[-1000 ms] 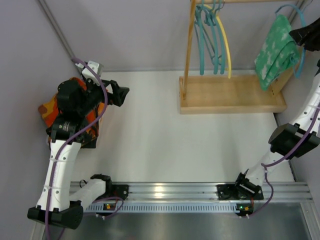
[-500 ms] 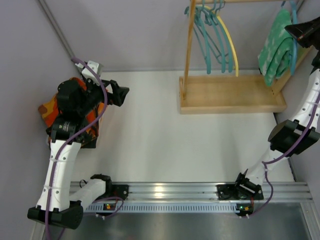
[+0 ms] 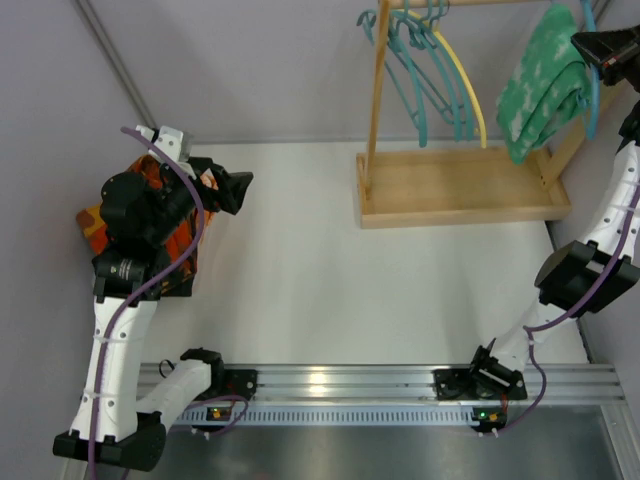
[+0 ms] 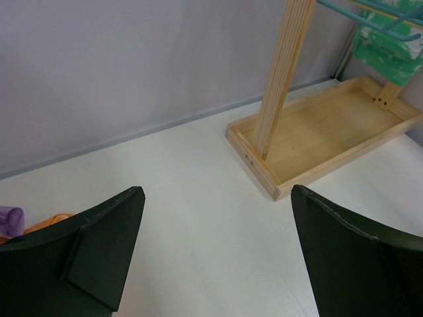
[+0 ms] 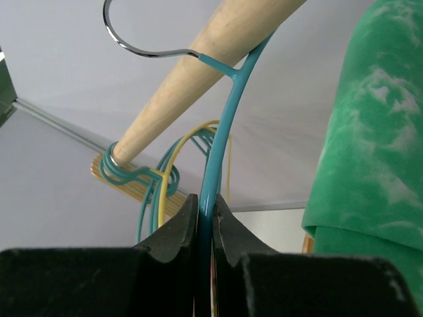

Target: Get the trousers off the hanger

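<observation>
The green, white-mottled trousers hang over a teal hanger on the wooden rack's rod, at the far right. My right gripper is up at the rod, shut on that hanger's teal wire, with the green cloth just to its left. The orange-red patterned trousers lie at the left under my left arm. A bit of purple cloth and an orange edge show in the left wrist view. My left gripper is open and empty above the table.
The wooden rack has a tray base and an upright post. Several empty teal hangers and a yellow one hang from its rod. Grey walls stand on the left, back and right.
My right gripper has risen a little with the hanger, and the green trousers have shifted up and left. The empty hangers have swung. My left arm has shifted slightly left.
</observation>
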{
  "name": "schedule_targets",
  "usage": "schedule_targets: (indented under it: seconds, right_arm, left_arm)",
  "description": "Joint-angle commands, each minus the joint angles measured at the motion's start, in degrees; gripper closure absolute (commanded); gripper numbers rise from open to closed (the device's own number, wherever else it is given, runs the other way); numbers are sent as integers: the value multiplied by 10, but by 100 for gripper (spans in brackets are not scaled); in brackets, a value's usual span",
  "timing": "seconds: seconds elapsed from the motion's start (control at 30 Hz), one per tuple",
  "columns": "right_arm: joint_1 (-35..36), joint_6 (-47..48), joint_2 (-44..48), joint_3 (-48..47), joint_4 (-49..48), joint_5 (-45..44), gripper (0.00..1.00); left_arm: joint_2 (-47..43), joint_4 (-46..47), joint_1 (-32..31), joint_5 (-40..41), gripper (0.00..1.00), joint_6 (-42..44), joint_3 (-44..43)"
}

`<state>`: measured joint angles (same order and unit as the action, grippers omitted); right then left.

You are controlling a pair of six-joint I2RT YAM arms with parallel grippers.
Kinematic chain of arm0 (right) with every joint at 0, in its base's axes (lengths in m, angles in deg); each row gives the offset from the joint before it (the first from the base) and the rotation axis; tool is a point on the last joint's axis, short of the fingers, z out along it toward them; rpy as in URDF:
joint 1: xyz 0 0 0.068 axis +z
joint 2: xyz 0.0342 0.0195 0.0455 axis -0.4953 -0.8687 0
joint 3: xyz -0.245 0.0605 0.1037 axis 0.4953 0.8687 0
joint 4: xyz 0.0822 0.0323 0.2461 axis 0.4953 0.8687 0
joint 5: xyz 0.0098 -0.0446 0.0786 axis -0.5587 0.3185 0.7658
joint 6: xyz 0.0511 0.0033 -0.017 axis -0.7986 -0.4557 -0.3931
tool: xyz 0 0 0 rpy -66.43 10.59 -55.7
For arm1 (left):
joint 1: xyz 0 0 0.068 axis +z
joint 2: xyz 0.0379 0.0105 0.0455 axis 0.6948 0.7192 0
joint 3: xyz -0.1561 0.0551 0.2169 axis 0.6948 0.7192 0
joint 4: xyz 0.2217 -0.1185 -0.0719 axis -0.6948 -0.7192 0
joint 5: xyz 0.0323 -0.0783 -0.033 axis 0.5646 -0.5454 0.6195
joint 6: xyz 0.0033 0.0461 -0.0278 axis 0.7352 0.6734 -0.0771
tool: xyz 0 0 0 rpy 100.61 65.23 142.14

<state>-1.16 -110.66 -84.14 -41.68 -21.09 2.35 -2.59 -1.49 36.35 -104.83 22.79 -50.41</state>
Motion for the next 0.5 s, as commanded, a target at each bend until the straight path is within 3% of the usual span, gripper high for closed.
schedule_targets:
  seconds: [0.0,0.23,0.47]
  right_arm:
    - [4,-40,89,-10,-195,-8,100]
    - [-11,-74,154,87,-234,19,100]
    - [-45,-133,257,253,-298,52,100]
  left_arm:
    - [-9,47,-3,3,1,-3,3]
    - [-23,74,-3,-17,1,19,23]
    - [-46,133,-5,-69,1,75,83]
